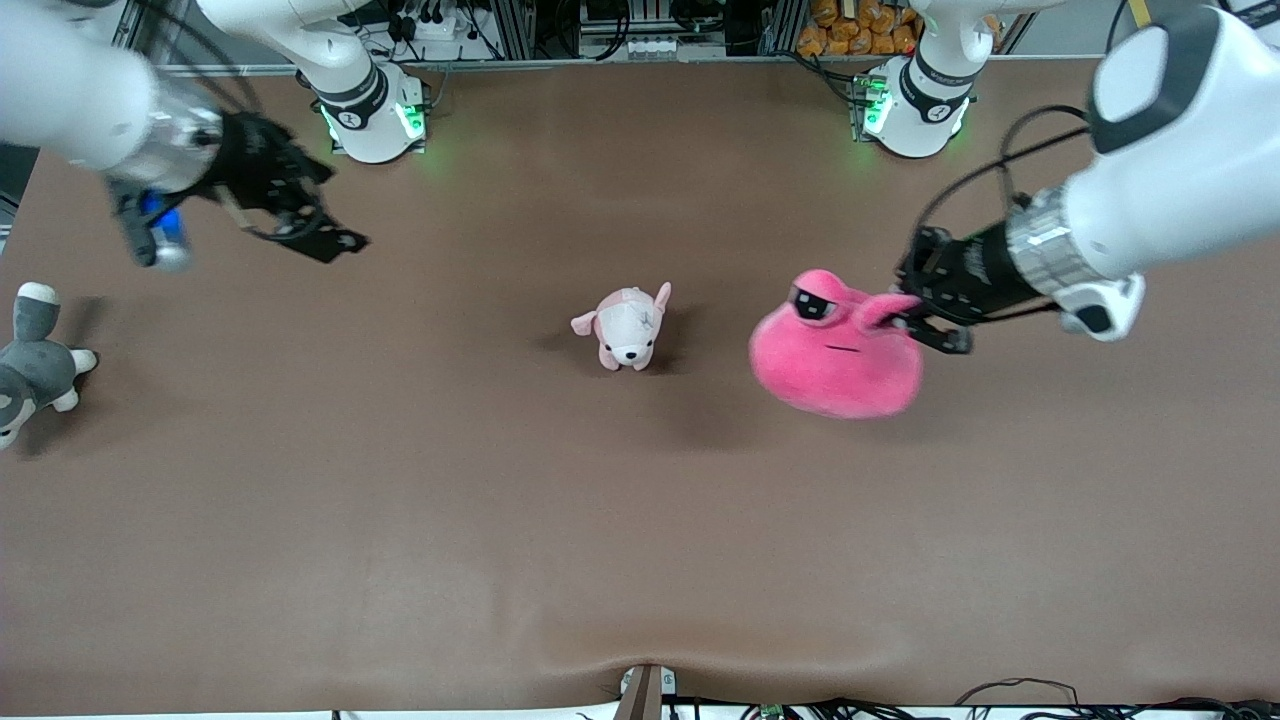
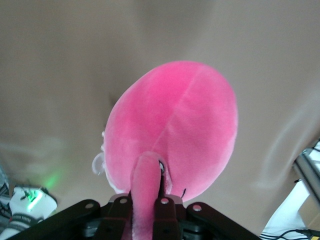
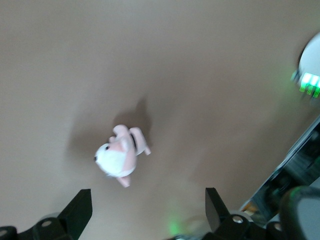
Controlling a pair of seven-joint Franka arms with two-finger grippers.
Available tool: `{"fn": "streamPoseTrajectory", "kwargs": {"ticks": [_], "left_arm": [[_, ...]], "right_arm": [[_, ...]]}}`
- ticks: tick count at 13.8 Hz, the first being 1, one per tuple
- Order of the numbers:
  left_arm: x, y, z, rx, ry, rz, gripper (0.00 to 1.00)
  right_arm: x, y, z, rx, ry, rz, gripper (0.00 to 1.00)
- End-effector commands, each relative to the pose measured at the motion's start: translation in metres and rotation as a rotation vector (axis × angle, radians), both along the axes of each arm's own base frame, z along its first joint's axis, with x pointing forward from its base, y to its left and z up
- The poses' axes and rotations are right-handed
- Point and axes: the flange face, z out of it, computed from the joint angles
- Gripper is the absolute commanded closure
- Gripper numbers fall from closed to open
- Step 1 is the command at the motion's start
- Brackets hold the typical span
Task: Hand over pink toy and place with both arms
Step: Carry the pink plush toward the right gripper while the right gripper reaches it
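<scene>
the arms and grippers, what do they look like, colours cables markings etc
Both arms are white with rounded, jointed segments, black bands, and green lights at their bases. The left arm has a ribbed silver wrist ring and thin black cables looping to its black left gripper. The right arm has a silver wrist with a blue part; its black right gripper has two dark, blocky fingers.

No text, label, brand or number is legible anywhere in view.

arms [image 1: 1180,150]: white shells, black bands | wrists: silver | cables: black | bases: green lights
</scene>
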Motion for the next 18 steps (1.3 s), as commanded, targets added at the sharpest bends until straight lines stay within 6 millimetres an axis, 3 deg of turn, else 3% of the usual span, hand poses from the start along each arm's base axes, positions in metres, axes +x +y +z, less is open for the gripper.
{"fn": "streamPoseTrajectory", "kwargs": {"ticks": [1,4,5,7,10,13,16,17,18], "left_arm": [[-0.009,-0.041,0.011,-0.037,0.027,-0.024,1.00],[-0.013,-0.069,0.016,-0.143,0.051,-0.035,1.00],[-0.020,-0.087,0.019,-0.149,0.058,-0.027,1.00],[-0.023,-0.114,0.016,-0.159,0.066,0.017,1.00],[-0.032,-0.146,0.006,-0.154,0.092,0.041,1.00],[-0.038,-0.166,-0.001,-0.159,0.094,0.056,1.00],[-0.038,-0.177,-0.010,-0.160,0.093,0.055,1.00],[-0.037,-0.177,-0.014,-0.157,0.098,0.055,1.00],[-0.037,-0.178,-0.014,-0.158,0.099,0.054,1.00]], "right_arm": [[-0.005,0.073,-0.014,-0.014,0.022,-0.154,0.00],[-0.009,0.143,-0.032,0.004,0.013,-0.347,0.00],[-0.010,0.155,-0.037,0.007,0.014,-0.388,0.00],[-0.016,0.173,-0.044,0.005,0.015,-0.398,0.00],[-0.013,0.186,-0.046,0.022,0.030,-0.536,0.00],[-0.019,0.211,-0.060,0.022,0.037,-0.585,0.00],[-0.023,0.218,-0.065,0.009,0.031,-0.573,0.00],[-0.023,0.218,-0.065,0.007,0.029,-0.573,0.20],[-0.024,0.218,-0.065,-0.007,0.009,-0.566,0.65]]}}
